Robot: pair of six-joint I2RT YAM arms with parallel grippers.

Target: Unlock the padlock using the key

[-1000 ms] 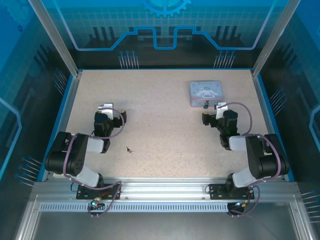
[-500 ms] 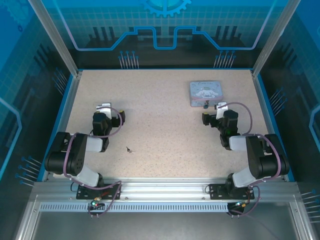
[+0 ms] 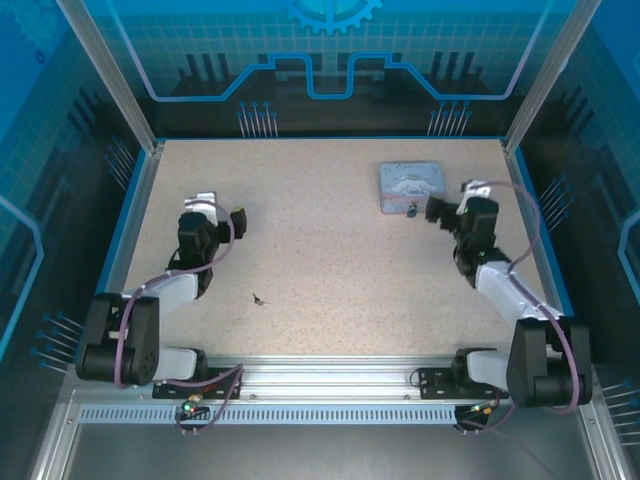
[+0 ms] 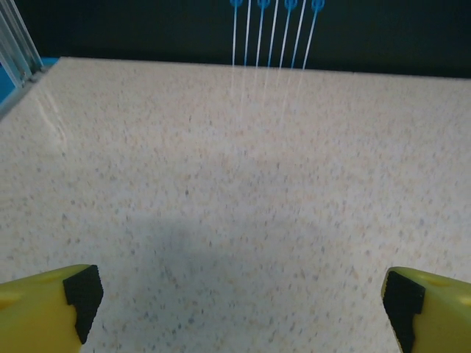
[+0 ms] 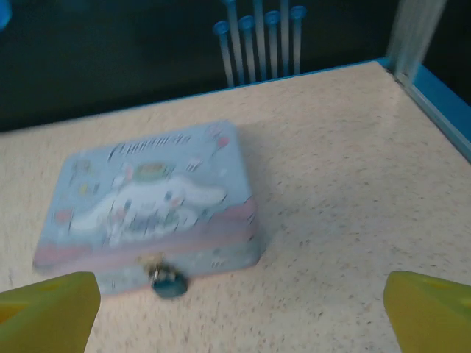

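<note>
The tiny blue padlock (image 5: 168,283) hangs at the front wall of the pale blue cartoon tin (image 5: 147,198), its thin shackle hooked at the tin's clasp. From above, the padlock (image 3: 411,209) sits at the near edge of the tin (image 3: 410,183). My right gripper (image 3: 453,198) is just right of the tin, open, its yellow fingertips (image 5: 51,301) wide apart and nothing between them. The small dark key (image 3: 258,298) lies on the table, near the middle and toward the left. My left gripper (image 3: 222,208) is beyond the key, open over bare table, its black pads (image 4: 82,294) spread.
The speckled table (image 3: 320,250) is bordered by a blue rim and aluminium posts (image 3: 530,90). Blue-tipped pins (image 5: 257,37) stand beyond the far edge. The right rim (image 5: 441,110) runs close to my right gripper.
Both arms have stretched out away from their bases. The right gripper has moved back and to the right, beside the tin. The left gripper has moved slightly farther back. Key and padlock are unmoved.
</note>
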